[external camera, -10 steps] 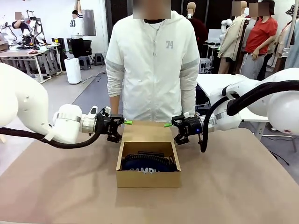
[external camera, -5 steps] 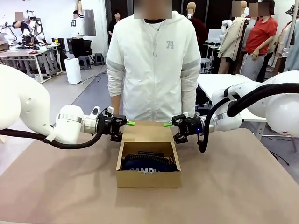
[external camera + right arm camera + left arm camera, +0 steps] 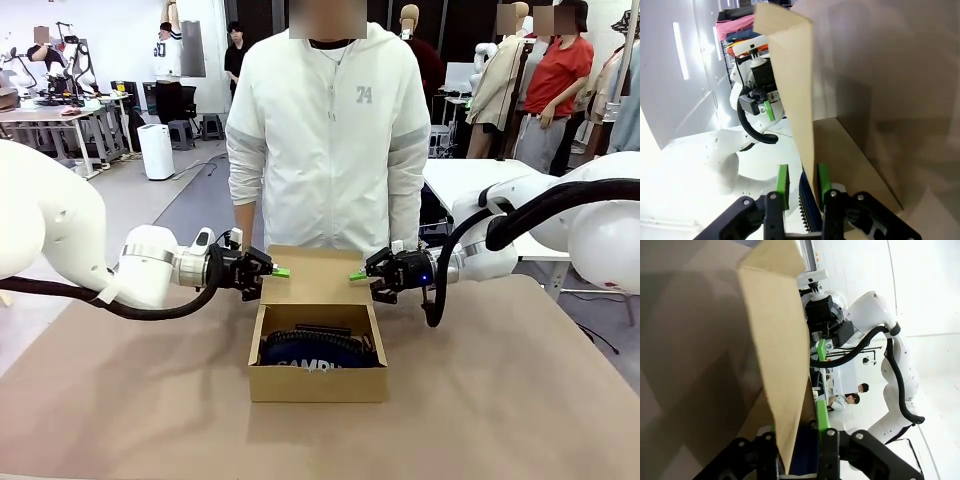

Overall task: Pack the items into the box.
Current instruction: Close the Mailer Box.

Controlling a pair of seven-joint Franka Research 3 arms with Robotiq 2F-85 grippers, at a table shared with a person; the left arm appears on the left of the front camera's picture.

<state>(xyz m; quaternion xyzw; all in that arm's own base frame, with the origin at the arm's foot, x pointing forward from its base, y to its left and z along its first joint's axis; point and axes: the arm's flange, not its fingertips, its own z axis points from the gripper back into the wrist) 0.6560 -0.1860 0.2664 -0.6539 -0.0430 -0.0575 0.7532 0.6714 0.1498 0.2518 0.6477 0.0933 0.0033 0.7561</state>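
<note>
Brown tabletop (image 3: pixel 520 400) carries the small brown corrugated cardboard box (image 3: pixel 317 380), centred below and between both grippers. Its hinged lid flap (image 3: pixel 317 277) stands up behind; the left gripper (image 3: pixel 276 271) is closing on one side edge and the right gripper (image 3: pixel 358 275) the other, green pads not yet clamped on the card. Thin, light and bendy, the flap should be held near its edges and turned gently. Inside lies the navy zip pencil pouch (image 3: pixel 317 350). A person in a white jacket (image 3: pixel 327 140) stands beyond, workshop behind.
</note>
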